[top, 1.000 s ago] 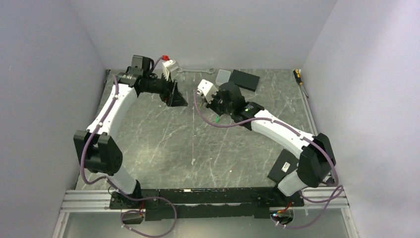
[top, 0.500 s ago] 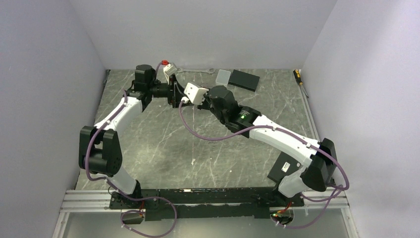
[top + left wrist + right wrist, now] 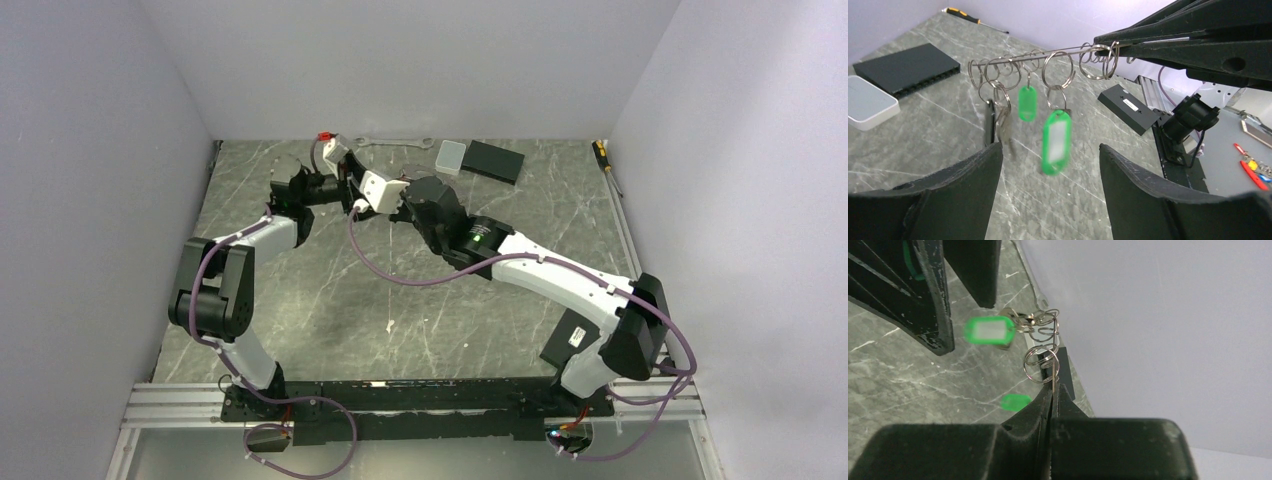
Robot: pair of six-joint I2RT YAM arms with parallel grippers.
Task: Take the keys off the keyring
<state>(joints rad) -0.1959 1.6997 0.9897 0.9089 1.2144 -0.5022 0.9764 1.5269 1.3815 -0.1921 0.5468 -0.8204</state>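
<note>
My right gripper [image 3: 1053, 387] is shut on one end of the keyring [image 3: 1042, 335], a string of thin metal rings held out level above the table. In the left wrist view the keyring [image 3: 1063, 50] runs left from the right gripper [image 3: 1108, 42]. The keys hang from it: a large green tag [image 3: 1056, 142], a smaller green one [image 3: 1027, 102] and a black-headed key [image 3: 989, 122]. My left gripper [image 3: 1049, 150] is open just below them, the large green tag hanging over the gap, nothing gripped. From above, both grippers meet near the back [image 3: 352, 190].
A black box [image 3: 494, 160] and a white box [image 3: 451, 154] lie at the back, with a silver wrench [image 3: 395, 142] by the wall. A screwdriver [image 3: 604, 160] rests at the right edge. A small black labelled box [image 3: 572, 335] sits by the right arm's base.
The right arm has risen with the keyring to meet the left gripper. The left arm has folded back and turned toward it, its jaws a little narrower.
</note>
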